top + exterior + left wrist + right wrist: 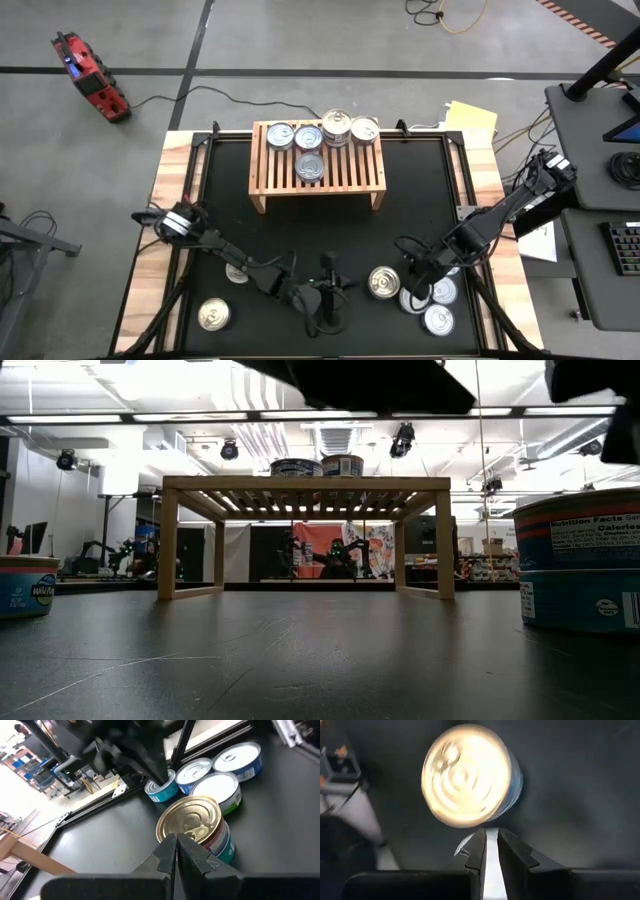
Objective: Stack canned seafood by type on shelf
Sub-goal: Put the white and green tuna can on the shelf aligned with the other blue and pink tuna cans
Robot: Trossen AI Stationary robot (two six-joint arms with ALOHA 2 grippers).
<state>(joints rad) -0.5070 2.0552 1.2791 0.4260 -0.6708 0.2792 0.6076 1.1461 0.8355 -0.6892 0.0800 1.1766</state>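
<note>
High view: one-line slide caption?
Six cans sit on the wooden shelf; both grippers hang low near loose cans at the table's front.
</note>
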